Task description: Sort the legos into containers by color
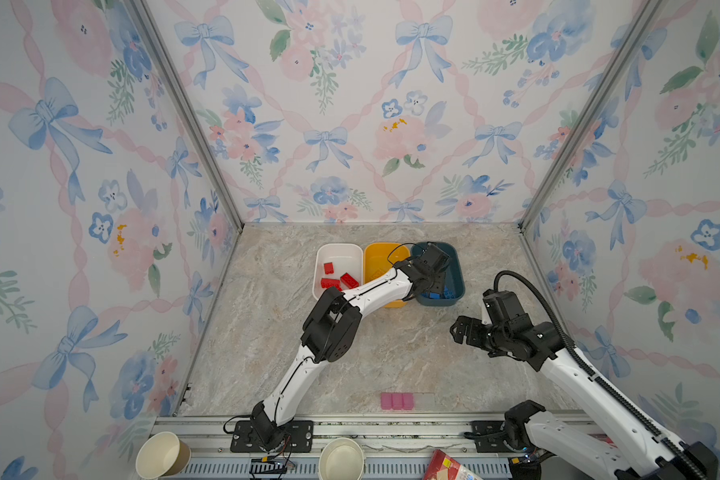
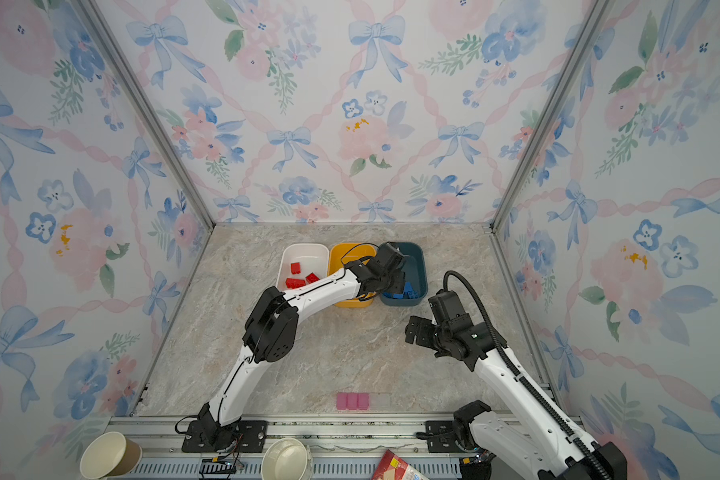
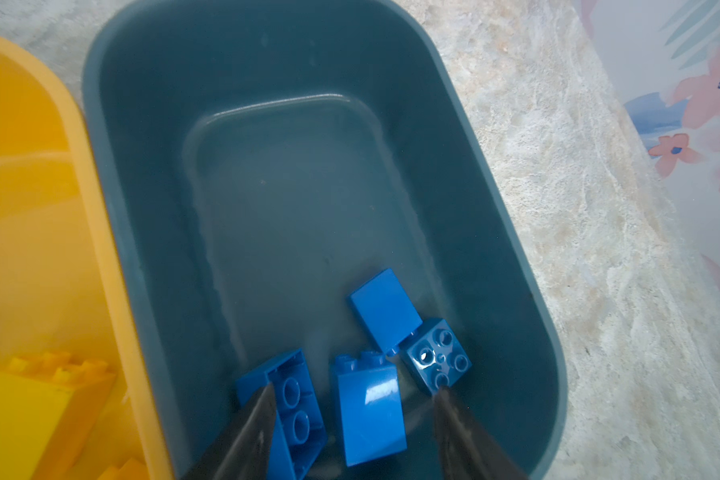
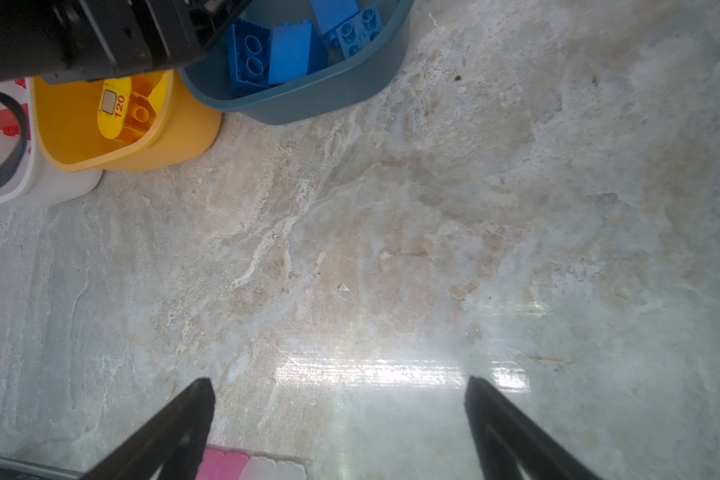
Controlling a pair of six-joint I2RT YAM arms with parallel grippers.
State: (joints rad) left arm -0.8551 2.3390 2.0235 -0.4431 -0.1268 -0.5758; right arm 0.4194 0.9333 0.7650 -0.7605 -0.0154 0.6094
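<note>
Three containers stand side by side at the back in both top views: a white tub (image 1: 338, 250) with red legos (image 1: 336, 279), a yellow tub (image 1: 380, 254) with yellow legos (image 4: 139, 109), and a teal tub (image 1: 459, 267). My left gripper (image 3: 354, 392) hangs inside the teal tub (image 3: 150, 216), open. Several blue legos lie on the tub floor. One of them, a blue sloped brick (image 3: 368, 415), lies loose between the fingertips (image 3: 262, 401), clear of both. My right gripper (image 4: 339, 382) is open and empty over bare tabletop, to the right of the tubs (image 1: 458, 328).
A pale-pink segmented strip (image 1: 396, 401) lies near the table's front edge. Two paper cups (image 1: 163, 455) (image 1: 341, 459) and a red packet (image 1: 449, 465) sit on the front rail. My left arm (image 1: 375, 291) crosses over the yellow tub.
</note>
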